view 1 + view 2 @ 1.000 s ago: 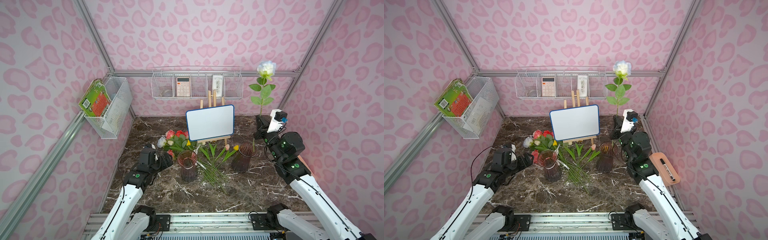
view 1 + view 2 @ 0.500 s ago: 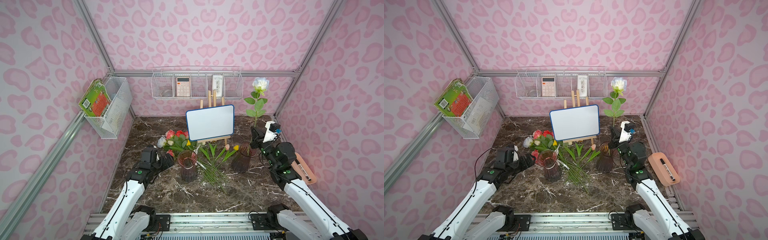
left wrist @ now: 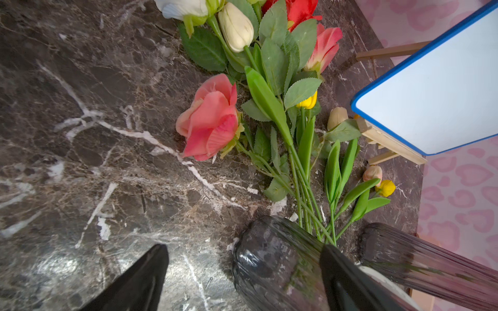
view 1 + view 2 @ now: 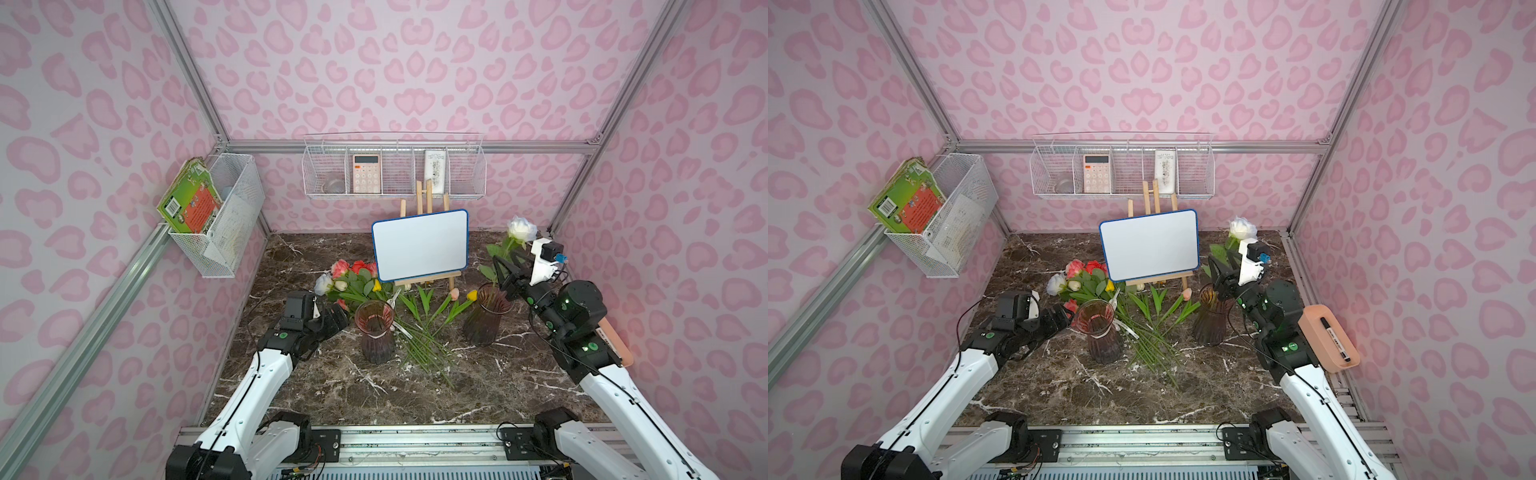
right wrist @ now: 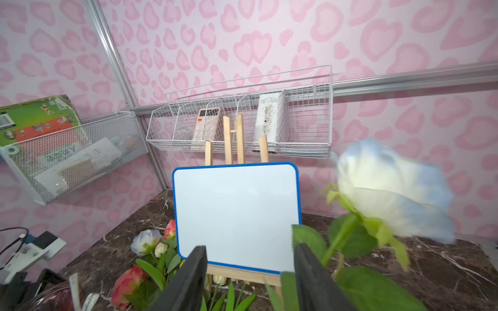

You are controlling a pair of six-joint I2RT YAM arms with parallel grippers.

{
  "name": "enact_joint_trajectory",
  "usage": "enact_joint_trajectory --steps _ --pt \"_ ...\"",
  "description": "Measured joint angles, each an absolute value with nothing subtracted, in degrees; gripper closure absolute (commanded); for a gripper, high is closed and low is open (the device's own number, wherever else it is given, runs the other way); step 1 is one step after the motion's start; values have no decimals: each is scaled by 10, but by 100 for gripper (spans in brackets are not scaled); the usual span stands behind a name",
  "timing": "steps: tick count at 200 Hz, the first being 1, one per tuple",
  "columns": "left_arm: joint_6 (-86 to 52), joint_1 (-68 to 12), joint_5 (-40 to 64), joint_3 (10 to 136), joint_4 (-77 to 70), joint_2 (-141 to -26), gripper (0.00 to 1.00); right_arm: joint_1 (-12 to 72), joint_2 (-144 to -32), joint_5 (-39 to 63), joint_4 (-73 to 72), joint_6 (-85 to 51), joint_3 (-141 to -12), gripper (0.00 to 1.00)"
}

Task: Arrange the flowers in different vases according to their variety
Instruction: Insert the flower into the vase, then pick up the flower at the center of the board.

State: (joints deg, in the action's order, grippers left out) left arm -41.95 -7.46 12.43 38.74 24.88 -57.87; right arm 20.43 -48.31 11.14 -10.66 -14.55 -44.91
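Both top views overlook the whole table (image 4: 332,386) — wrist views sit close in.

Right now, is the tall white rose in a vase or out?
In. The white rose stands upright with its stem going down into the vase near the right tool, whose jaws are apart.

No wording found legible: the barcode label and print on the green box (image 4: 189,201), key markings on the calculator (image 4: 367,173), print on the white card (image 4: 435,170), lettering on the sheet (image 5: 78,159) in the side basket (image 5: 80,126) and the marker (image 4: 1333,336) label are too small or blurred to read
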Motion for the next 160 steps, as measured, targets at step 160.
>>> enact_joint_trajectory --steps 160 --pt "-452 -71 74 314 303 -461 18 411 -906 106 179 -55 -627 55"
